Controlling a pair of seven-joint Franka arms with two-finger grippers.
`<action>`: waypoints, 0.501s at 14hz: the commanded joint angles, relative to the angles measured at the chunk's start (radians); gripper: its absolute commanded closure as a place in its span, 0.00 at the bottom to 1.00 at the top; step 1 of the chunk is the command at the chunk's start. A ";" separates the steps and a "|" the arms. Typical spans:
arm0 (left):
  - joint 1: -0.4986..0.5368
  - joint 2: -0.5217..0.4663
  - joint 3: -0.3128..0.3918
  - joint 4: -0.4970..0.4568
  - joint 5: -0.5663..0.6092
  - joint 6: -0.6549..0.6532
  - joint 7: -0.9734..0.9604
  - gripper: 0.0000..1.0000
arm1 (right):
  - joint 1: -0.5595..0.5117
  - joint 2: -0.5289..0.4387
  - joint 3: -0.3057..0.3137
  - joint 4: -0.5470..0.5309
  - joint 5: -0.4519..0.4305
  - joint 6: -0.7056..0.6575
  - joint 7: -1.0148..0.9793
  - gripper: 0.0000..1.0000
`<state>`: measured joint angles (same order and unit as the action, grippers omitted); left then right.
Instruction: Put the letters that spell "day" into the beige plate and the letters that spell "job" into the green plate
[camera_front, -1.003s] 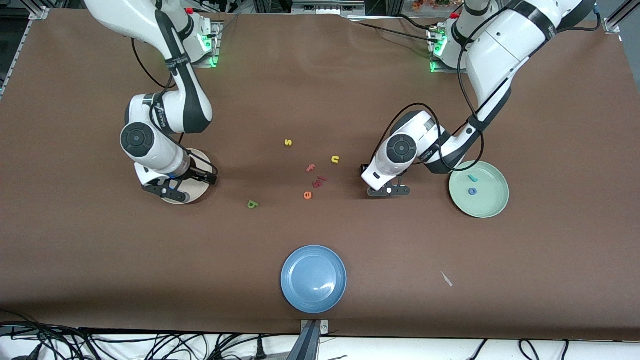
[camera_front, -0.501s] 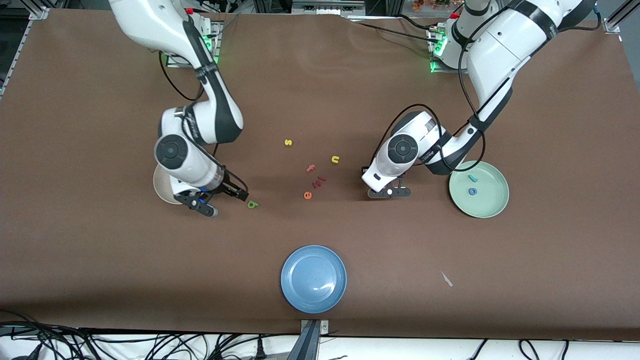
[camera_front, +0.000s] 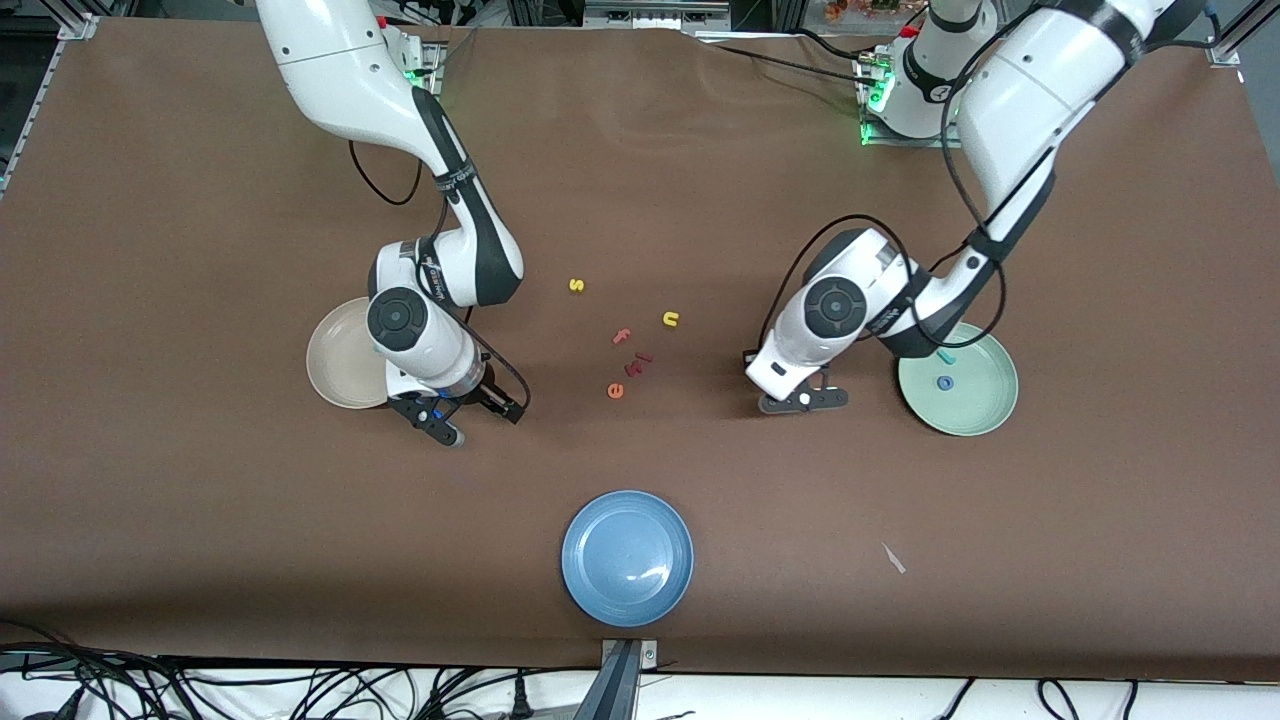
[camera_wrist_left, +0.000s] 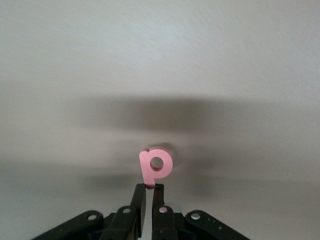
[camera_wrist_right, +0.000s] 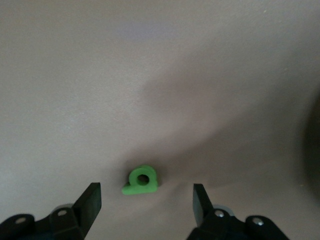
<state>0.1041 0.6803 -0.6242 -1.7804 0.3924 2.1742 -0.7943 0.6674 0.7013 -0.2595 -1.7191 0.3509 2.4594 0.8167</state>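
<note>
My right gripper (camera_front: 480, 420) is low over the table beside the beige plate (camera_front: 338, 362), and its wrist covers part of that plate. It is open, with the green looped letter (camera_wrist_right: 141, 181) lying flat between its fingers (camera_wrist_right: 90, 200), untouched. In the front view the gripper hides that letter. My left gripper (camera_front: 805, 400) hangs over the table beside the green plate (camera_front: 975, 415). It is shut on the stem of the salmon-pink looped letter (camera_wrist_left: 156, 167), which stands upright at its fingertips. The blue ring (camera_front: 943, 382) and the teal hook (camera_front: 947, 355) lie in the green plate.
Loose letters lie mid-table between the arms: a yellow "s" (camera_front: 576, 285), a yellow "n" (camera_front: 670, 319), a pink "f" (camera_front: 622, 337), dark red pieces (camera_front: 638, 363) and an orange "e" (camera_front: 615, 390). A blue plate (camera_front: 627, 557) sits near the front edge, with a paper scrap (camera_front: 893, 558) beside it.
My right arm swung from over the beige plate to the green letter, fingers narrowing a little. My left gripper shut on the pink letter and shifted toward the green plate.
</note>
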 joint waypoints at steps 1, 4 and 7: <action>0.202 -0.088 -0.124 -0.005 -0.038 -0.210 0.163 0.94 | 0.000 0.041 0.016 0.041 0.033 0.041 0.035 0.19; 0.402 -0.099 -0.200 -0.011 -0.034 -0.379 0.379 0.92 | 0.001 0.056 0.017 0.039 0.034 0.044 0.059 0.27; 0.491 -0.064 -0.184 -0.028 -0.018 -0.370 0.507 0.90 | 0.003 0.061 0.017 0.039 0.034 0.047 0.065 0.36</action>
<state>0.5565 0.5945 -0.8007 -1.7848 0.3810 1.8009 -0.3535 0.6686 0.7404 -0.2442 -1.7087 0.3646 2.5005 0.8680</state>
